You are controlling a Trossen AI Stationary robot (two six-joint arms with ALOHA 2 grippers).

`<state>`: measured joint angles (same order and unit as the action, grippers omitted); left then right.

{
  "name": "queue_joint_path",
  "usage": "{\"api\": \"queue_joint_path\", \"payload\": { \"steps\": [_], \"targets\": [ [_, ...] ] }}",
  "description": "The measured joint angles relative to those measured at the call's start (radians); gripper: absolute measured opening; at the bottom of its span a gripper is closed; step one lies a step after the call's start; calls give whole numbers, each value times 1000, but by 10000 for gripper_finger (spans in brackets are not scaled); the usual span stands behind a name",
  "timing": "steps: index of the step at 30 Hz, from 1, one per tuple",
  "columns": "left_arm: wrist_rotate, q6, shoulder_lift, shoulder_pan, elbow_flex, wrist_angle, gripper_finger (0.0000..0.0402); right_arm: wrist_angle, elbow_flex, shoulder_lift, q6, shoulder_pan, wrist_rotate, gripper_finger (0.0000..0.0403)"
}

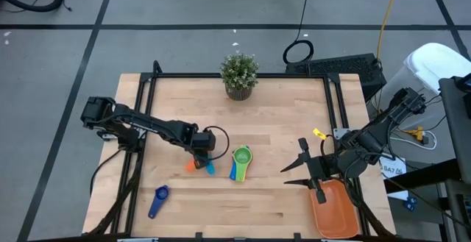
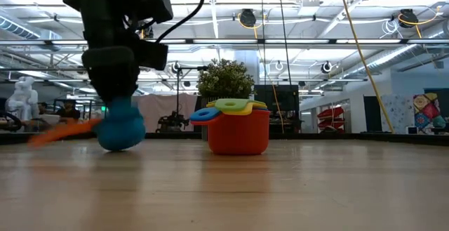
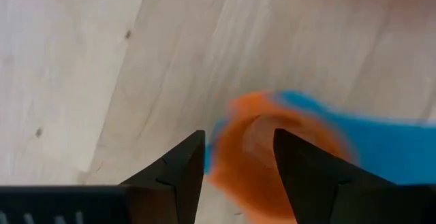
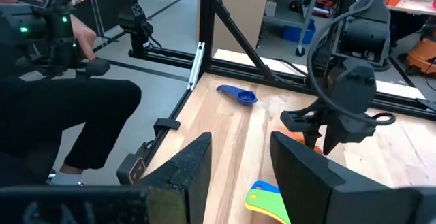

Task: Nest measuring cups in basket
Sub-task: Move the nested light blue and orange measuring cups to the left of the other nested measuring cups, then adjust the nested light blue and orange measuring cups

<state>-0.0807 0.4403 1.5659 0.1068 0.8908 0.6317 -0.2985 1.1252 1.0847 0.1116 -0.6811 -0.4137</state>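
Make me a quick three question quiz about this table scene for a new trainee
1. True or false: the orange basket already holds a stack of cups.
2. Which claw is down at the orange cup: A left, B right?
3. Fill in: the lone dark blue cup lies near the table's ____ edge, away from the plant.

Key: 1 false; 2 A, the left claw, the right claw empty beside the basket; 3 front.

Right gripper (image 4: 240, 166) fingers parted, nothing between. Beyond: left gripper (image 4: 320, 141) lowered over orange cup (image 4: 294, 135); dark blue cup (image 4: 238, 95) near table edge; stacked cups (image 4: 267, 198) close by. Person seated beside table (image 4: 238, 135).
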Motion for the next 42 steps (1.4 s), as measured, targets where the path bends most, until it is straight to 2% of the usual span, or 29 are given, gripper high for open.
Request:
{"api": "queue_joint_path", "payload": {
  "steps": [12,20,25,30,35,42],
  "targets": [
    [-25,-39,-53,-30,15,74,179,3,0,0,-1,0,0,144],
    [-87,-5,-97,-33,120,352,179,6,0,0,5,0,0,144],
    [-2,77,-103,-2,92,478,179,-16,0,0,34,-13,0,144],
    [37,124,-101,64,9,439,179,-17,0,0,34,-21,0,144],
    [97,186,-100,110,-72,277,179,-14,0,0,37,-21,0,144],
    [142,279,-100,168,-87,93,179,-8,0,0,31,-21,0,144]
  ]
}}
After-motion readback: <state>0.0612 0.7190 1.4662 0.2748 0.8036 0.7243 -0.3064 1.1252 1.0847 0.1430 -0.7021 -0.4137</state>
